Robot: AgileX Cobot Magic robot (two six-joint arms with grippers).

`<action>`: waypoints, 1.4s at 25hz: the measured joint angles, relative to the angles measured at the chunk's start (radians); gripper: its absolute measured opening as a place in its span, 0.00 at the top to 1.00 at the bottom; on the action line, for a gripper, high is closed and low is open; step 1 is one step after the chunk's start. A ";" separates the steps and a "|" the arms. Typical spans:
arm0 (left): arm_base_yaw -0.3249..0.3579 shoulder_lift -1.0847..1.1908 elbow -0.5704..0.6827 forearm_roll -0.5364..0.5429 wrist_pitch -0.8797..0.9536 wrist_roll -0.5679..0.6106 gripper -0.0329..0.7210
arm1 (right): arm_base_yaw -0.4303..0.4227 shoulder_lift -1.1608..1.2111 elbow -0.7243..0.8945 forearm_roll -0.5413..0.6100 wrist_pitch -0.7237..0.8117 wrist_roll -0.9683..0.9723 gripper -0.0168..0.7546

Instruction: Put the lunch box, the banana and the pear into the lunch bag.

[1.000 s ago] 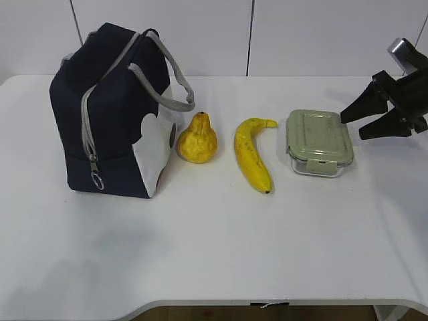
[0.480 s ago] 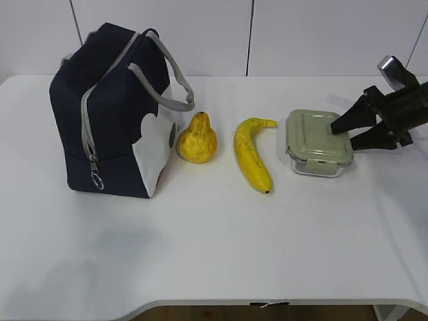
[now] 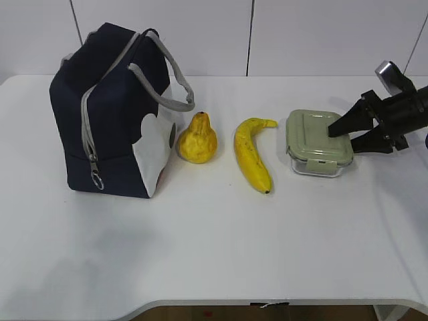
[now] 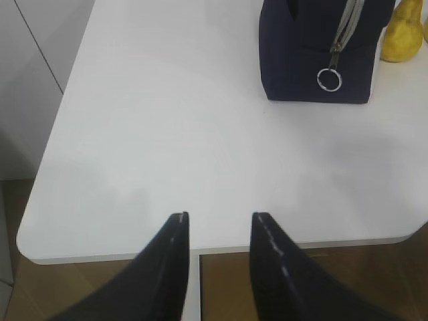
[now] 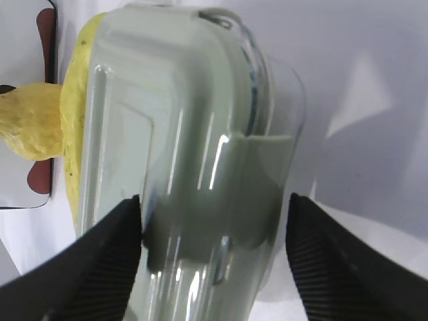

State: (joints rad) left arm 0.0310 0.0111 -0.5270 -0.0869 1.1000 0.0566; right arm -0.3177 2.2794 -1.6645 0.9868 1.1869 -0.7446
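Since the lunch box (image 3: 319,142), at centre right on the desk (image 3: 221,241), looks rigid, slick glass and probably heavy, the right tool (image 3: 340,135), spread wide astride its right end, should clamp that end from lid to underside.

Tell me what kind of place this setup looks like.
Probably a robot lab or test bench, not a kitchen: a bare white table against plain white wall panels, with a black gripper reaching for a neatly staged green-lidded glass lunch box.

Wide bare table (image 3: 221,247) in front (bag's (image 3: 110,114) zipper (image 3: 85,127) shut).
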 joint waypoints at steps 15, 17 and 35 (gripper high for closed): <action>0.000 0.000 0.000 0.000 0.000 0.000 0.64 | -0.002 0.014 0.000 0.020 -0.004 -0.004 0.31; 0.000 0.000 0.000 0.000 0.000 0.000 0.64 | -0.002 0.020 0.000 0.035 0.001 -0.004 0.32; 0.000 0.000 0.000 0.000 0.000 0.000 0.64 | -0.002 0.025 0.000 0.062 0.009 -0.009 0.43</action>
State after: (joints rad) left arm 0.0310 0.0111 -0.5270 -0.0869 1.1000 0.0566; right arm -0.3194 2.3040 -1.6647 1.0483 1.1963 -0.7540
